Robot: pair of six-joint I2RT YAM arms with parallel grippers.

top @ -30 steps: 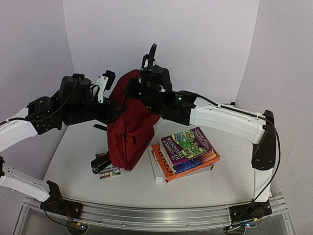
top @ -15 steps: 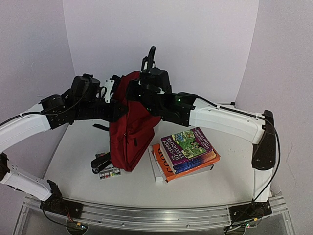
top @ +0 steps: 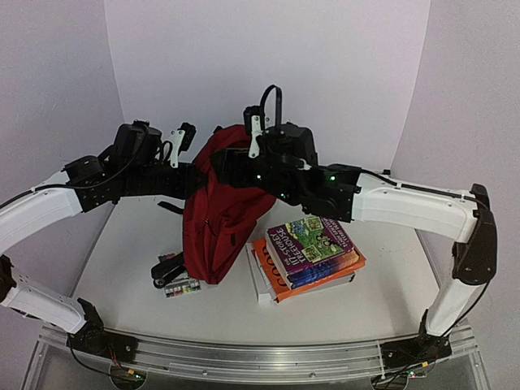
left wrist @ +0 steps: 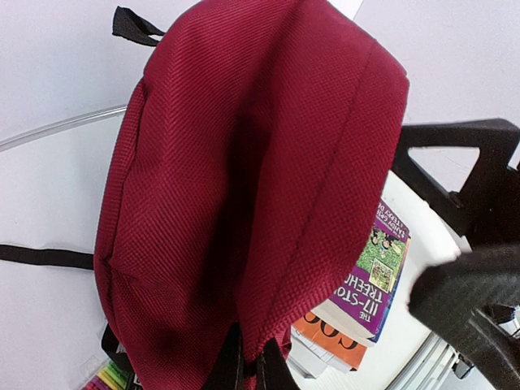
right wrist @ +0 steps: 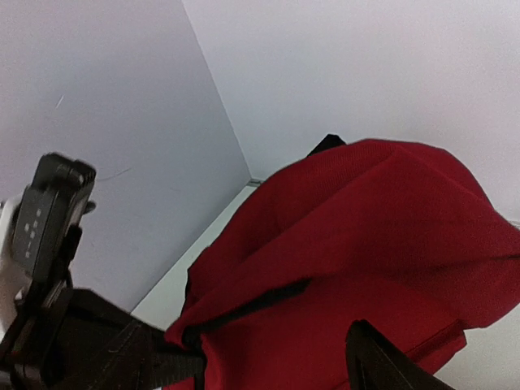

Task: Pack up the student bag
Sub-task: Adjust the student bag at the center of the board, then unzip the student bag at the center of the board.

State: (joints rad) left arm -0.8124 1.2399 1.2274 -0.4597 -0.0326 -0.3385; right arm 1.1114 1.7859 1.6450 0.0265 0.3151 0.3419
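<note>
Since a second ago the right arm has swung back toward its own side and its gripper (top: pixel 252 140) has come off the bag's top, while the left gripper (left wrist: pixel 246 370) has closed in on the upper edge.

The bag (top: pixel 218 219) stands upright, left of centre on the table (top: pixel 122 244), its base on the surface and its top sagging forward. In the left wrist view the left fingers are pinched tight on a fold of red fabric at the top. The right jaws are spread, with nothing between them, and hover just beside the bag's crown.

By these pictures, packing has hardly begun. The bag is only propped up. No open mouth or grey lining shows, and whether the zip is undone cannot be told. A stack of books (top: pixel 309 252), purple cover on top and orange beneath, lies outside the bag, just to the right of its base. Opening the bag and loading everything are still to do.

At the bag's left foot sit a small black item (top: pixel 166 266) and a colourful pack (top: pixel 183 286), too small to identify. A black strap (top: pixel 166 210) trails onto the table behind. Limp fabric held at one point may fold shut, and both arms crowd the top where the books must enter.
</note>
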